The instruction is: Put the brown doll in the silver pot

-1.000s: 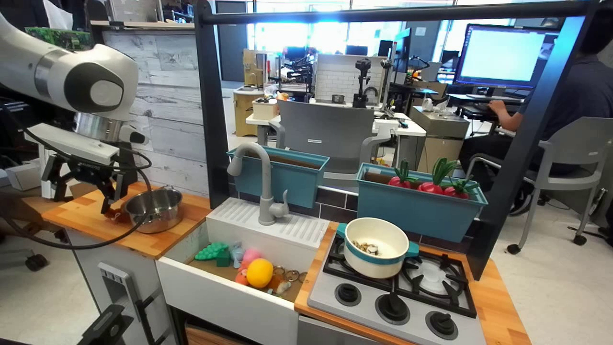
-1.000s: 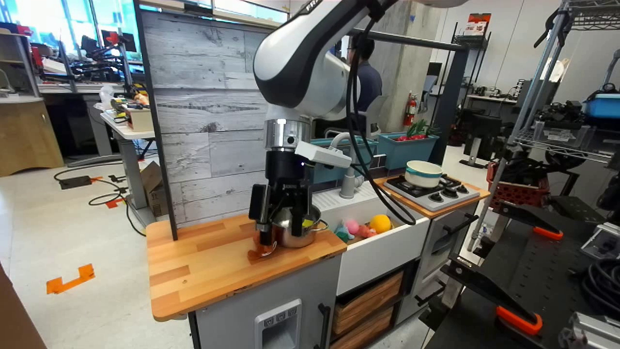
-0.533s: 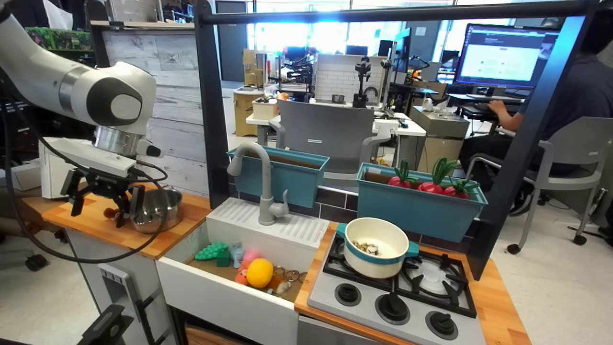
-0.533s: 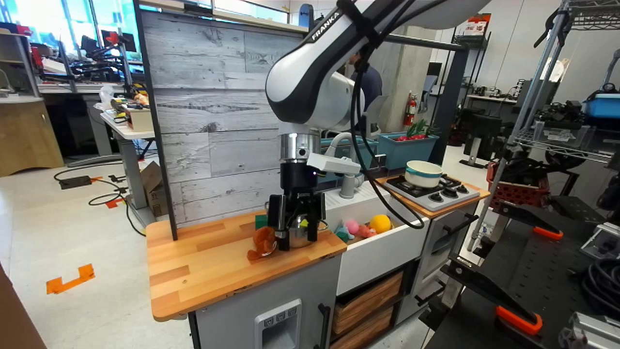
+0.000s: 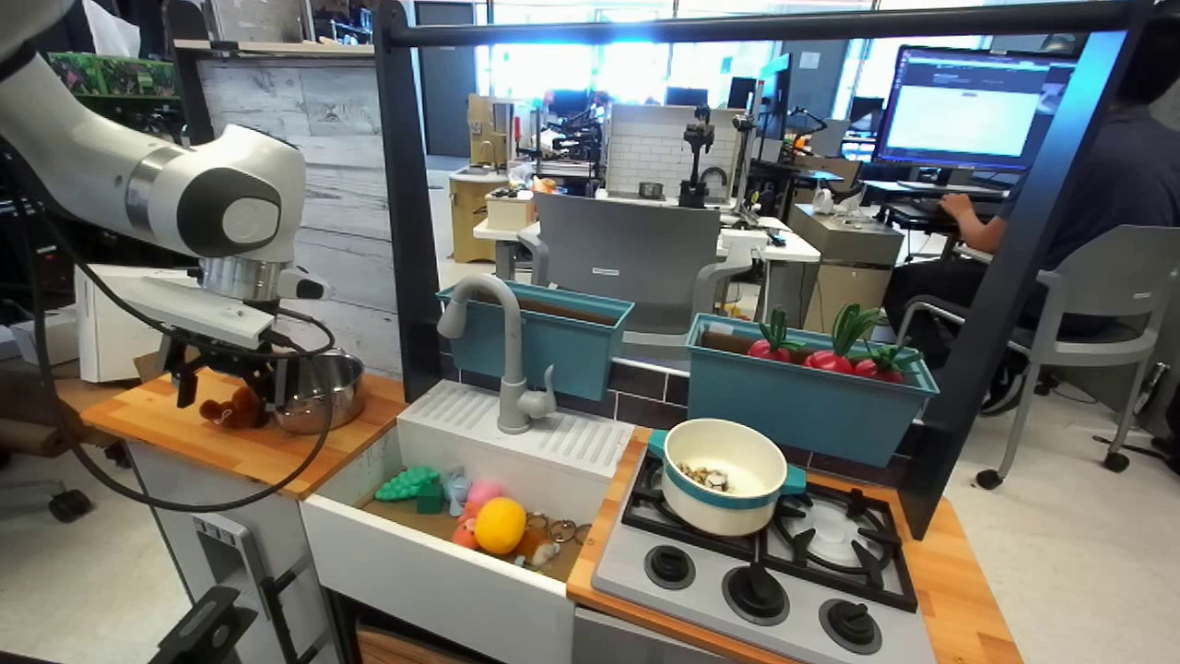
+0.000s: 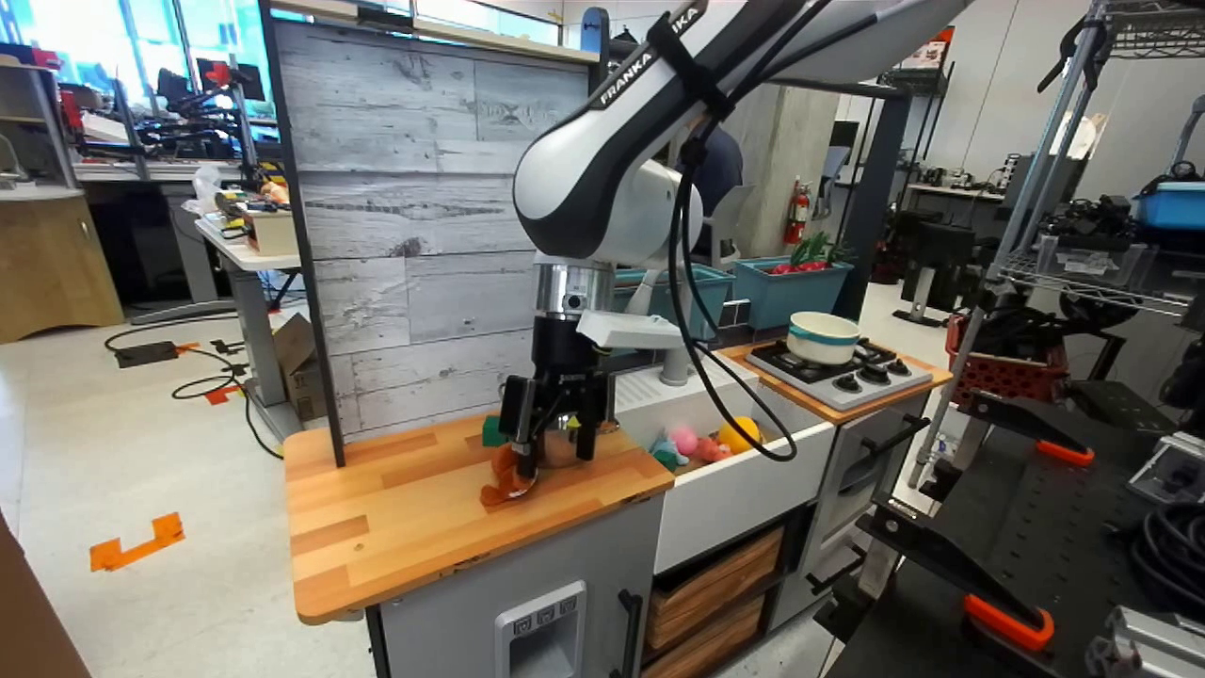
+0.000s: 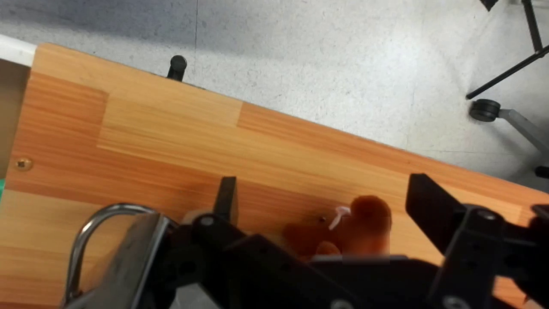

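The brown doll (image 5: 235,409) lies on the wooden counter beside the silver pot (image 5: 343,392). The doll also shows in an exterior view (image 6: 506,478) and in the wrist view (image 7: 366,216), where its lower part is hidden by the gripper body. My gripper (image 5: 230,402) is open, pointing down over the doll, with its fingers wide apart. In the wrist view the doll lies between the two fingers (image 7: 321,184), nearer one finger, with counter visible on both sides. The pot's rim and handle (image 7: 122,208) sit close outside the opposite finger. Whether finger and pot touch cannot be told.
The sink (image 5: 442,595) holds several toys, beside the counter. A cream-white pot (image 5: 728,480) stands on the stove. A tall faucet (image 5: 512,360) rises behind the sink. A robot cable (image 5: 323,443) loops low past the pot. A green thing (image 6: 491,431) shows behind the gripper.
The gripper first moved from the doll towards the pot, uncovering the doll, then came back over the doll. The silver pot has shifted slightly towards the sink side.
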`<state>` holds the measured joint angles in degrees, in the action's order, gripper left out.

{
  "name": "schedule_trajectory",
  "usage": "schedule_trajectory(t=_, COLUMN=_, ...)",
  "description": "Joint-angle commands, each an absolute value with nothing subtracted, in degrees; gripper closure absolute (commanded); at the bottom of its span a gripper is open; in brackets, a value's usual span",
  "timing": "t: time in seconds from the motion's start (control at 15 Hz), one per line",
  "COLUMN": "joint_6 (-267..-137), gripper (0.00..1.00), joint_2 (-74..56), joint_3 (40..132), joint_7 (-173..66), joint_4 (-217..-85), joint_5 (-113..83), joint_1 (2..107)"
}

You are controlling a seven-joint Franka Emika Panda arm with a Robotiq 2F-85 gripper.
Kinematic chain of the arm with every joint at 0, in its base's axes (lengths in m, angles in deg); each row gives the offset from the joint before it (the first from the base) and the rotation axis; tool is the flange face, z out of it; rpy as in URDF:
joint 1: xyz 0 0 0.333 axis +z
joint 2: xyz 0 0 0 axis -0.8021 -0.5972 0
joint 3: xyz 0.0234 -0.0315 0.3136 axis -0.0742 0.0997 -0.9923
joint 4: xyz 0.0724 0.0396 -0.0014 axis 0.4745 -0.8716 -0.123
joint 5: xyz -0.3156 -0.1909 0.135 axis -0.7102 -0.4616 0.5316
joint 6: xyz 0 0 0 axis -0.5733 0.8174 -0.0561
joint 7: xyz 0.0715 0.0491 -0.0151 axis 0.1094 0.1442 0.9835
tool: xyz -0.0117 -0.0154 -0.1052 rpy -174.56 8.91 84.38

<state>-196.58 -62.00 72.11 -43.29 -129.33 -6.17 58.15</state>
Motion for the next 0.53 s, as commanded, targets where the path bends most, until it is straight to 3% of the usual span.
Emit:
schedule_trajectory(t=0.0, joint_6=-197.04, gripper=0.00, joint_2=-64.35, joint_3=73.49, joint_7=-45.20, joint_4=-125.93, joint_5=-6.69, joint_1=59.71)
schedule_trajectory(t=0.47, joint_6=-198.39, gripper=0.00, joint_2=-65.87, joint_3=74.79, joint_7=-47.01, joint_4=-126.12, joint_5=-7.04, joint_1=61.16)
